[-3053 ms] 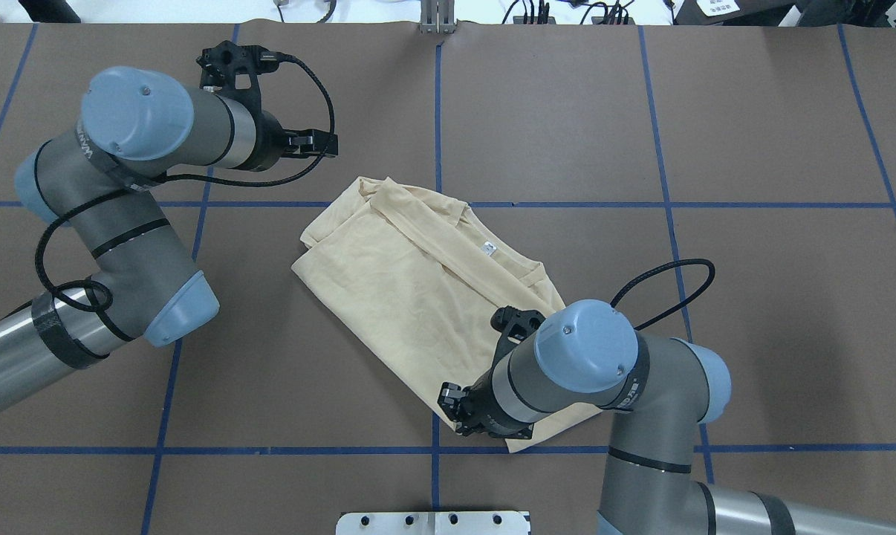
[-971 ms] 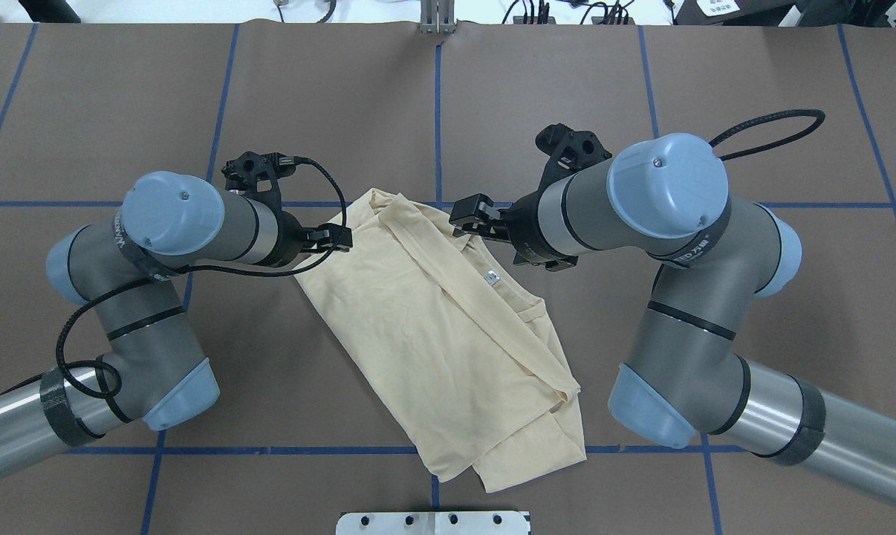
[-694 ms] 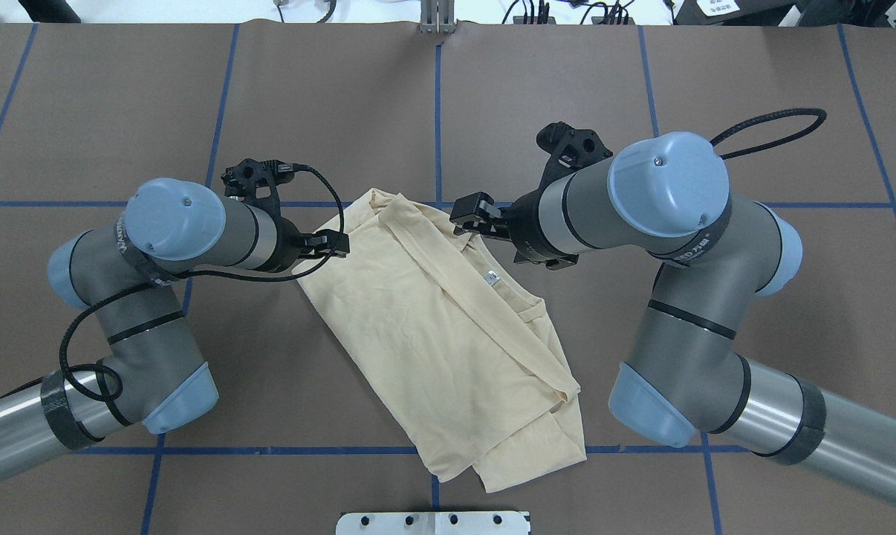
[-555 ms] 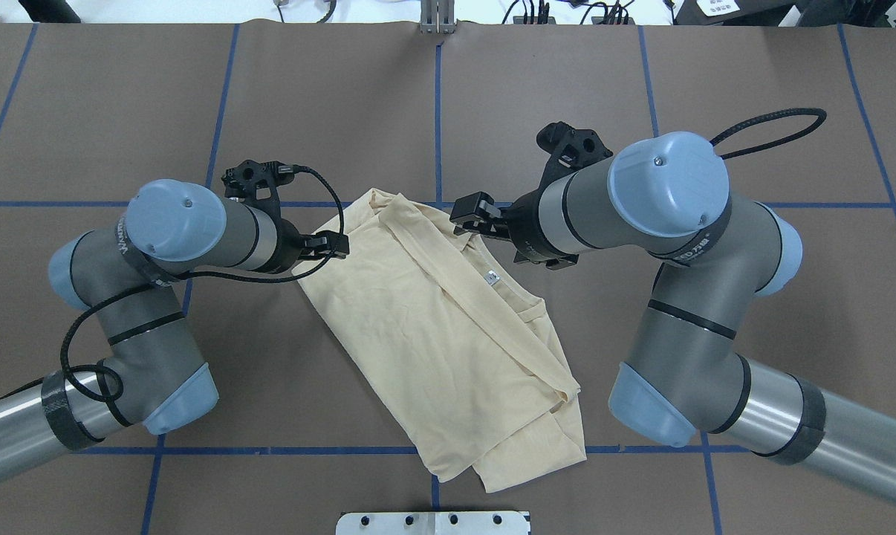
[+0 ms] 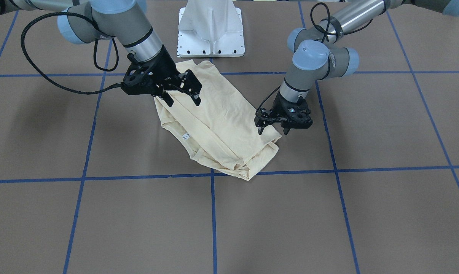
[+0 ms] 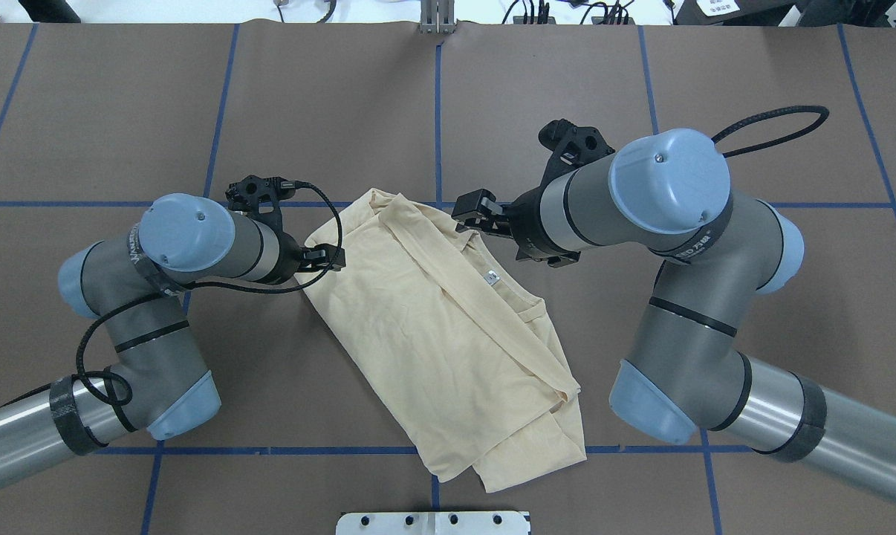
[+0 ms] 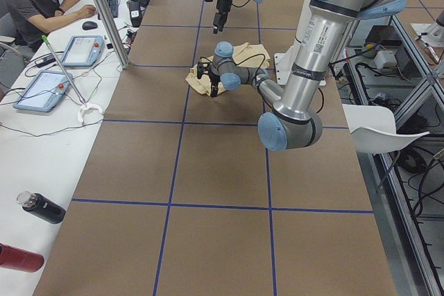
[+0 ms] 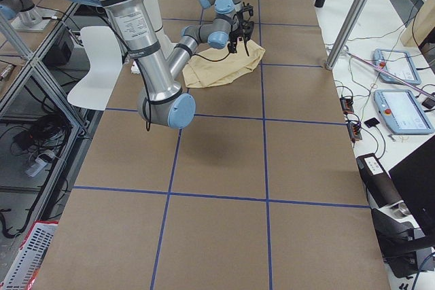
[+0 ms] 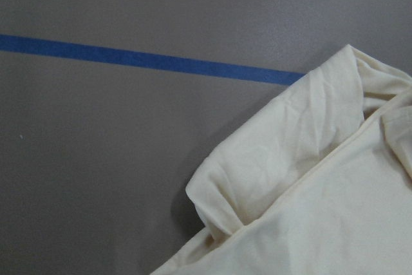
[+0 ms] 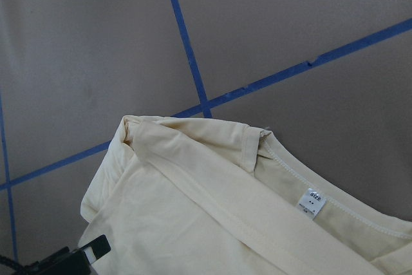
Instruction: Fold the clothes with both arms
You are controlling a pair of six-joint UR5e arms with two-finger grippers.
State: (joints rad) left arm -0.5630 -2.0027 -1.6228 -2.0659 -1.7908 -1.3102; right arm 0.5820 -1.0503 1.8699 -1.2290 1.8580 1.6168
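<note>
Exterior front-facing view: the folded T-shirt point(image 5: 222, 125) lies mid-surface point(image 5: 328, 213). The left pincer point(image 5: 273, 131) and right pincer point(image 5: 184, 101), both spread, are poised at opposite edges. Likely risk: pinching only the top layer, which would drag the fold open.

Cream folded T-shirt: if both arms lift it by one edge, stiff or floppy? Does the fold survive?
Probably floppy: the cream folded T-shirt shows soft wrinkles, and its corner curls under. The layers sit loose and uneven at the end nearest the robot, so they would likely sag and slide apart. It looks thin, so probably light.
</note>
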